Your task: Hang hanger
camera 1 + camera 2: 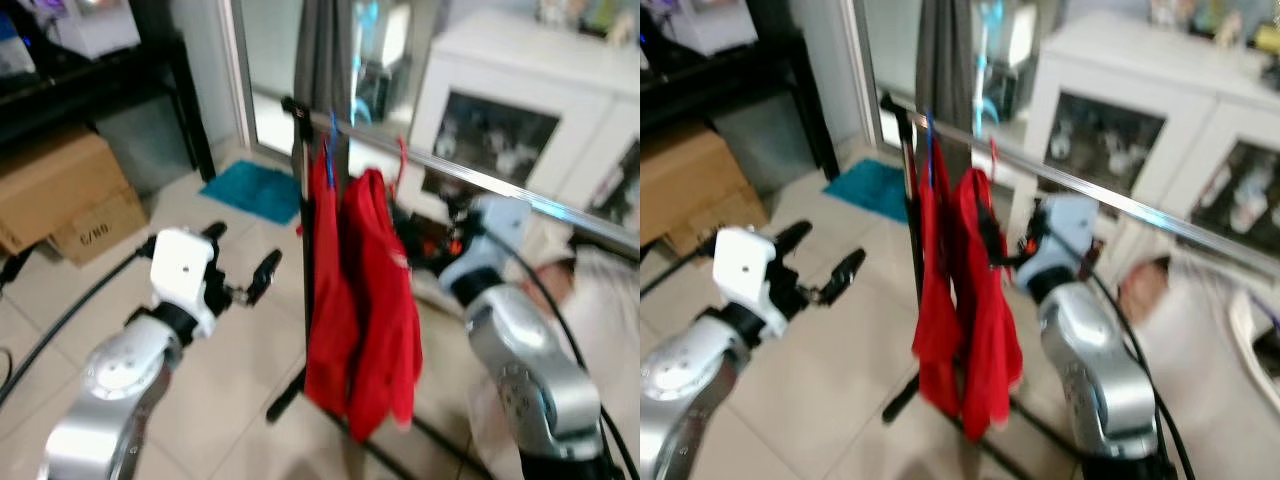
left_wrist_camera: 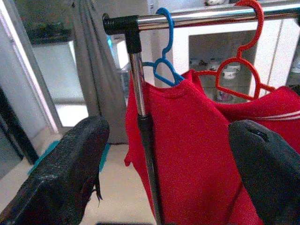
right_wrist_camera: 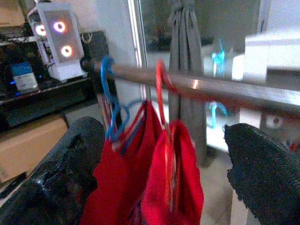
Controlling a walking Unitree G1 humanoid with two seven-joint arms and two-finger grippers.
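Rail [image 2: 211, 15]: blue hanger [image 2: 164, 47] and red hanger [image 2: 243, 56] both hooked on, each carrying a red shirt [image 2: 187, 140]. Left gripper [image 1: 245, 285] and right gripper [image 3: 159, 187]: jaws released, empty. Hanging appears done; withdrawal remains.

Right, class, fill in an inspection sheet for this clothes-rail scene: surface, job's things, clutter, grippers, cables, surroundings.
Surface: pale tiled floor.
Job's things: chrome rail on a black-jointed upright; blue hanger and red hanger both hooked over it, each carrying a red garment.
Clutter: cardboard box and blue mat on the floor.
Grippers: left gripper open, holding nothing, short of the upright; right gripper open, facing the hung garments.
Cables: black cable along the left arm; another by the right arm.
Surroundings: white glass-fronted cabinet, grey curtain, black shelf unit.
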